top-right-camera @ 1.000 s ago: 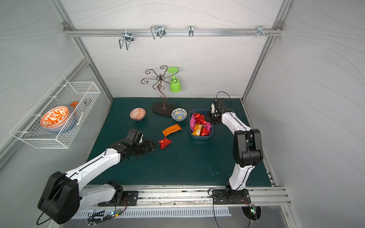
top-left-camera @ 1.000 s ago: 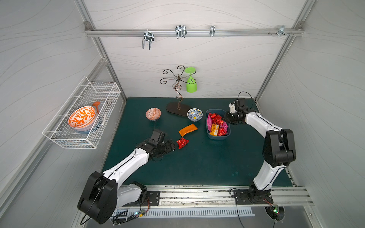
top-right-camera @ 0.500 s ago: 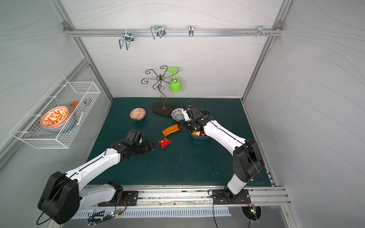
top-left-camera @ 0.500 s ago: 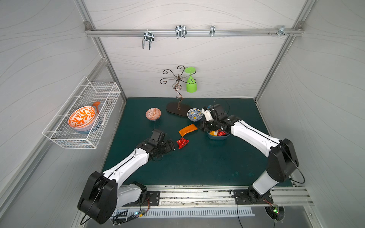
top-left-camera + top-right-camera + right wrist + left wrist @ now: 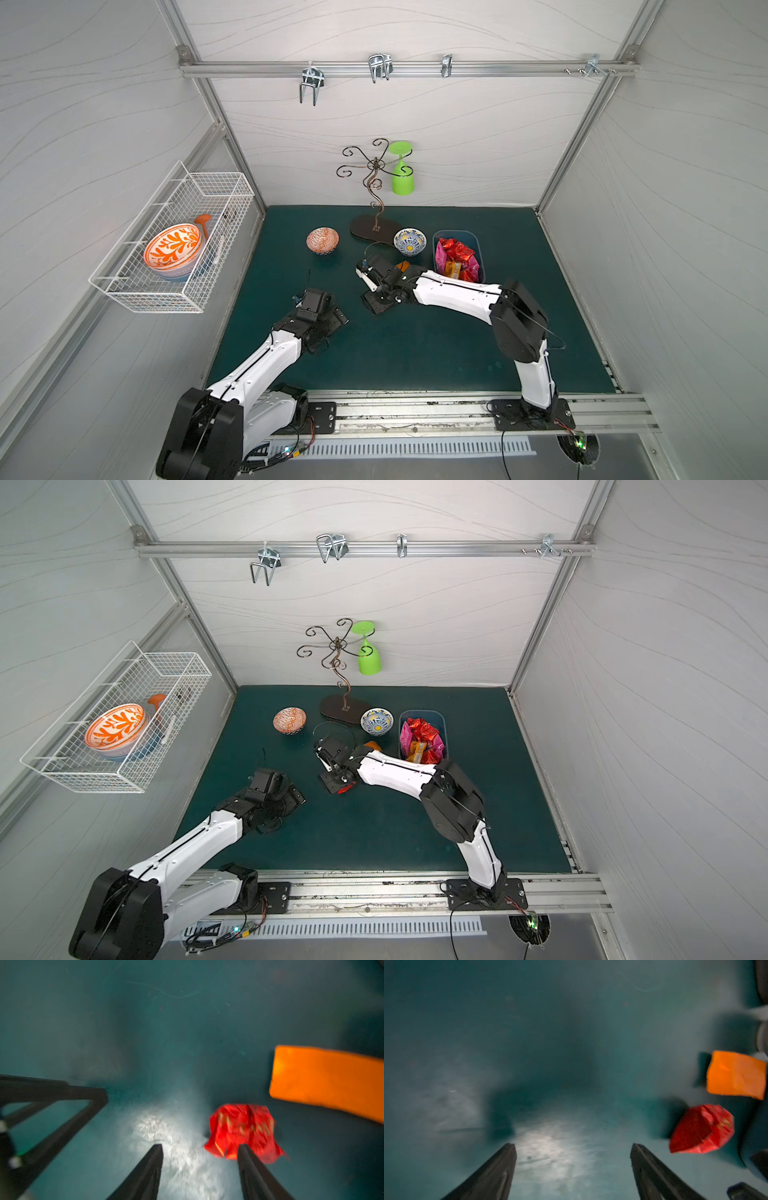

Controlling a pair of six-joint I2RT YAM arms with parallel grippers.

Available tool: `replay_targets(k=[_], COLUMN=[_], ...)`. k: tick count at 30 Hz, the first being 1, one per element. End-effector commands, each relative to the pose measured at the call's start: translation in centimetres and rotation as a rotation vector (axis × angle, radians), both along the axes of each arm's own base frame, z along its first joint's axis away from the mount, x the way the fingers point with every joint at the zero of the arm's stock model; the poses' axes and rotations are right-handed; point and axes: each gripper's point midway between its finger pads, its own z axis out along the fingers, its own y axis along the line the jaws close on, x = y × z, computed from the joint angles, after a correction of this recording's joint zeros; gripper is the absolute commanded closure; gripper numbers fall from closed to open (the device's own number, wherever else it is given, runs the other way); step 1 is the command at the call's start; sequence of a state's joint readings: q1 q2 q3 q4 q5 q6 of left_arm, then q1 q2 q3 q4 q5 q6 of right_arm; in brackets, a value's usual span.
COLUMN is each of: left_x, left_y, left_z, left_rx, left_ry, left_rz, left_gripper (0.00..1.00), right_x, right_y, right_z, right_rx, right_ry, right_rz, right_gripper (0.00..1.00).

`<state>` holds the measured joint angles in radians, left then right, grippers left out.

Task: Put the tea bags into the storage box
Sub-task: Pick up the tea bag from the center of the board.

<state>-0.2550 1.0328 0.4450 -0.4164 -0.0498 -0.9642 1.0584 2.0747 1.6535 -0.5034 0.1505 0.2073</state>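
The storage box (image 5: 478, 246) (image 5: 444, 726), a dull blue tub, stands at the back right of the green mat with several red, pink and yellow tea bags (image 5: 455, 259) (image 5: 420, 742) inside. Two tea bags lie loose on the mat. The orange one (image 5: 371, 744) (image 5: 736, 1075) (image 5: 328, 1082) is mostly hidden by my right arm in both top views. The red one (image 5: 345, 789) (image 5: 702, 1129) (image 5: 242, 1128) lies under my right gripper (image 5: 376, 305) (image 5: 336, 781) (image 5: 200, 1146). That gripper is open, with one fingertip over the packet's edge. My left gripper (image 5: 336, 320) (image 5: 293, 802) (image 5: 573, 1145) rests open and empty close by.
A blue-patterned bowl (image 5: 410, 242) sits just left of the storage box. A red-patterned bowl (image 5: 322, 240) and a wire stand (image 5: 376, 226) holding a green cup (image 5: 402, 183) are at the back. A white wire basket (image 5: 174, 291) hangs on the left wall.
My right arm has swung from the storage box leftward and down over the red tea bag, and its jaws have widened. The left arm has drawn back a little toward the front left.
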Motion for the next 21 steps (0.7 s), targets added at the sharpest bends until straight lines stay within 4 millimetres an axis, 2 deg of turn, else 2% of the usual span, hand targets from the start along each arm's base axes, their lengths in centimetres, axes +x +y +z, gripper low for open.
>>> replay_targets(k=[1,6,17,21], left_x=[0.1,0.1,0.6,0.7], left_y=[0.4,0.3,0.2,0.1], left_z=[0.3,0.4,0.6,0.7], left_rx=[-0.021,-0.024,-0.024,-0.025], left_ry=[-0.014,-0.014,-0.016,-0.017], left_rz=[0.059,0.057,0.054,0.051], left_gripper=[0.1,0.1,0.1,0.1], right_x=[1.0,1.7,0.8,0.9], right_y=[-0.4,-0.5,-1.1,-1.1], right_z=[-0.1,-1.3,-3.4,-3.8], right_rx=[-0.136,-0.239,-0.351,-0.359], right_ry=[-0.105,-0.155,-0.2,-0.209], right_rz=[0.015,0.022,0.066,0.071], right_gripper=[0.36,0.36,0.4,0.47])
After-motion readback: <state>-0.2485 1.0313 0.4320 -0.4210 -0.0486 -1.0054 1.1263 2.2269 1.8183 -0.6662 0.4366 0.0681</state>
